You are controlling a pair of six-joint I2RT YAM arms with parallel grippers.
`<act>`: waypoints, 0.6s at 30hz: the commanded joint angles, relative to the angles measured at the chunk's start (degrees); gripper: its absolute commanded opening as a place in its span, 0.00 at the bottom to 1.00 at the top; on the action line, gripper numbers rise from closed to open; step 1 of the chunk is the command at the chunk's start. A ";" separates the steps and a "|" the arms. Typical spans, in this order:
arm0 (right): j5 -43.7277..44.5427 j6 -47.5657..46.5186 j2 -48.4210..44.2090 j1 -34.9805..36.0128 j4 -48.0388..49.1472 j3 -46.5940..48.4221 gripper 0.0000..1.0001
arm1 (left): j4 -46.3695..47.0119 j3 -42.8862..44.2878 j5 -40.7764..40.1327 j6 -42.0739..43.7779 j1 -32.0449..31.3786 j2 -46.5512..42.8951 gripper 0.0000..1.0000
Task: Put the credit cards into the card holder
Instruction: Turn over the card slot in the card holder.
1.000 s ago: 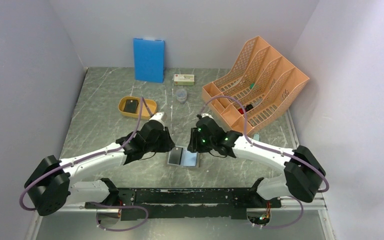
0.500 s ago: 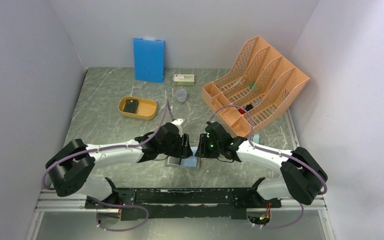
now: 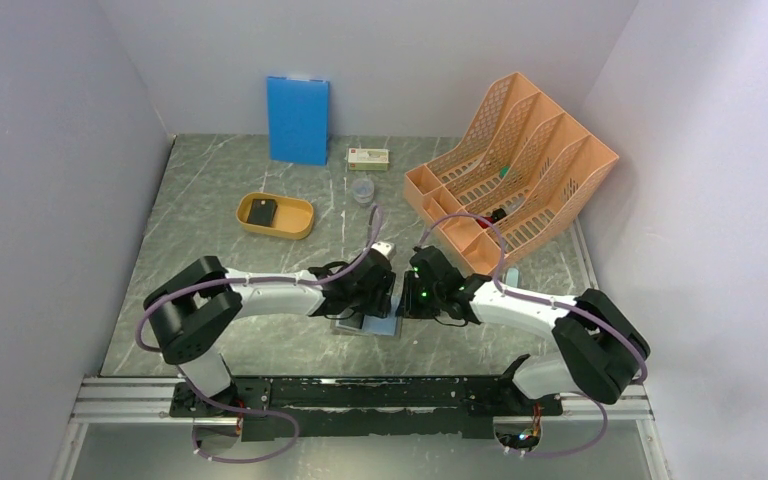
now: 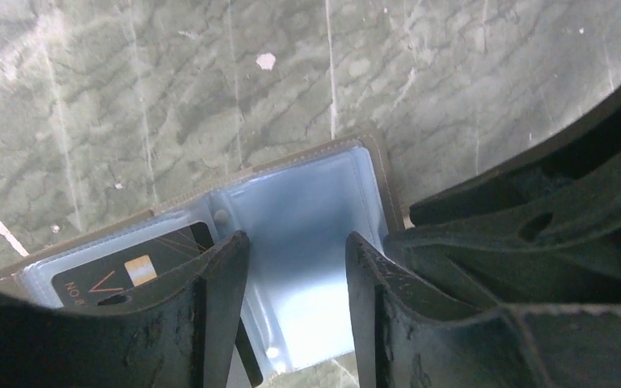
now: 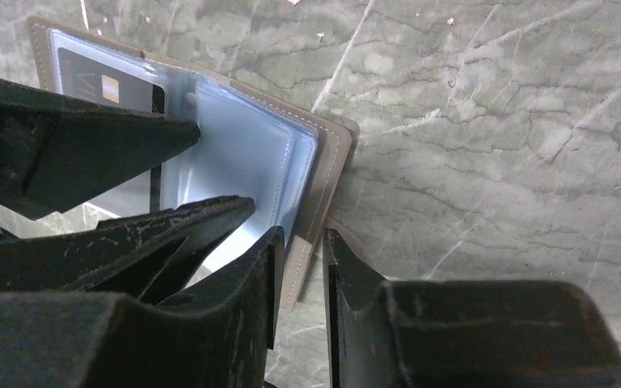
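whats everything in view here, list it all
card holder: 1, grey, pale blue pockets, open on the table between the tools
credit cards: 2 visible, dark, one in the card holder, another in the tray
tray: 1, mustard yellow, left of centre
board: 1, blue, upright at the back wall
small box: 1, white and green, back centre
cup: 1, clear, in front of the small box
file organiser: 1, orange, back right
table: 1, grey-green marble
left tool: open, over a pocket
right tool: shut on the card holder's edge
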 commanded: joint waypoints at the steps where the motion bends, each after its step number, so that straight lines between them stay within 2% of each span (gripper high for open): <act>1: 1.04 -1.13 0.38 -0.36 0.60 -0.59 0.28 | -4.83 1.27 -6.25 0.30 -0.94 3.43 0.53; 6: 1.56 -1.41 -0.33 -0.48 -0.14 -0.22 0.29 | -6.56 1.90 -9.13 -0.19 -2.10 5.76 0.49; 10: 1.94 -1.41 -1.58 -0.41 -0.86 -0.04 0.32 | -7.64 1.75 -10.10 -0.78 -2.84 7.83 0.33; 15: 2.59 -1.42 -3.59 -0.54 -2.15 0.41 0.34 | -8.24 0.58 -11.19 -1.74 -2.80 8.58 0.08; 18: 2.99 -1.54 -4.54 -0.54 -2.87 0.79 0.35 | -8.30 -0.17 -11.83 -2.26 -2.82 8.48 0.05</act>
